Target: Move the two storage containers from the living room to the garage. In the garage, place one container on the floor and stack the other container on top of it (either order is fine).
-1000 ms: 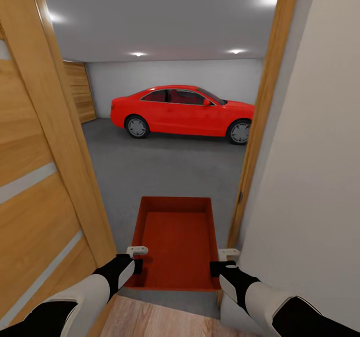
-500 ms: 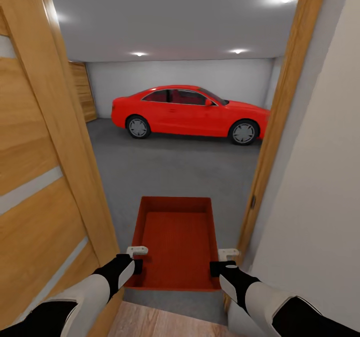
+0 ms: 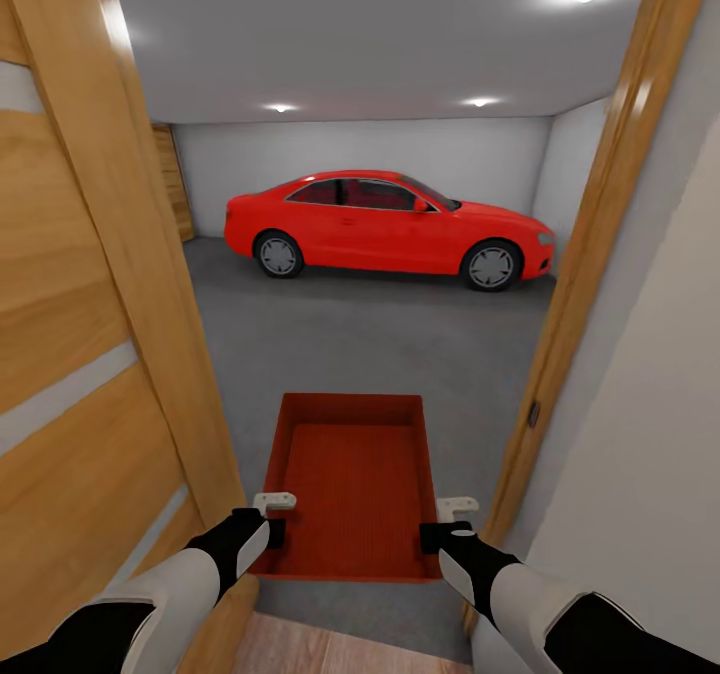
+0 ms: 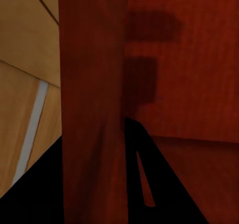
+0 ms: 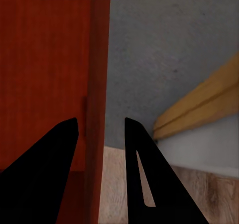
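I hold one red-orange open-top storage container (image 3: 350,484) level in front of me, in the doorway to the garage. My left gripper (image 3: 272,524) is shut on its left wall and my right gripper (image 3: 440,529) on its right wall. In the left wrist view the red wall (image 4: 92,109) runs between the dark fingers (image 4: 159,184). The right wrist view has the other wall (image 5: 97,59) pinched between the fingers (image 5: 154,179). Past the bin lies the garage's dark grey concrete floor (image 3: 350,334). The second container is out of view.
The open honey-wood door (image 3: 80,354) with frosted strips stands close on my left. The wooden door frame (image 3: 580,284) and a white wall (image 3: 650,454) are close on my right. A red car (image 3: 385,222) is parked across the far garage. Wood planks (image 3: 330,649) lie underfoot.
The view has moved mostly left, only slightly forward: door and frame slide right and the garage's right wall comes into sight. The container stays held the same way.
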### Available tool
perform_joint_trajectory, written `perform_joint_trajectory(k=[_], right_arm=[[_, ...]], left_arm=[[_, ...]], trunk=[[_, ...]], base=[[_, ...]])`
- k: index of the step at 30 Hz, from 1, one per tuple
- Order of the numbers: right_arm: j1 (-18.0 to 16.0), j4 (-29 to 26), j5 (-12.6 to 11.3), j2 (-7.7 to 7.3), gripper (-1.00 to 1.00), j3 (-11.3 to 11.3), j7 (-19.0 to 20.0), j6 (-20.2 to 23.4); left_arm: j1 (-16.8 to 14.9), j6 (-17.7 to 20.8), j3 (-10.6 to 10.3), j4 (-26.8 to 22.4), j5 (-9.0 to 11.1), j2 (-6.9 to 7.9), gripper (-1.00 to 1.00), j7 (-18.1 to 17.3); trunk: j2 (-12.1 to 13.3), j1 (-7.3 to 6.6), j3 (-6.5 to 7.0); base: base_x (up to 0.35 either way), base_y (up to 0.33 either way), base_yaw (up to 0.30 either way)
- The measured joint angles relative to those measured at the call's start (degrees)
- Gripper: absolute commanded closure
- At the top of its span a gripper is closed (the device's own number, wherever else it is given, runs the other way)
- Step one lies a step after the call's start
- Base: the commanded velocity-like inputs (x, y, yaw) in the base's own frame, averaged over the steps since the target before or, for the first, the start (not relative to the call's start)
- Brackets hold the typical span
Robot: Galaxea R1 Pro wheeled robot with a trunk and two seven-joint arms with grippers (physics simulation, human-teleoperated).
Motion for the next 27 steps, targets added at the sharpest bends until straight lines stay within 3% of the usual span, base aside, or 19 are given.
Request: perform_joint_trajectory(k=[11, 27], right_arm=[[0.0, -0.08, -0.04, -0.08, 1.0, 0.07, 0.02, 0.01], [0.0, 0.0, -0.05, 0.01, 1.0, 0.06, -0.03, 0.03]], left_arm=[[0.0, -0.08, 0.06, 0.01, -0.01, -0.06, 1.0, 0.06], [0.01, 0.02, -0.17, 0.01, 0.22, 0.01, 1.0, 0.04]], trunk=[[0.0, 0.01, 0.0], [0.0, 0.01, 0.0]], base=[[0.009, 0.007, -0.009], [0.0, 0.0, -0.137]])
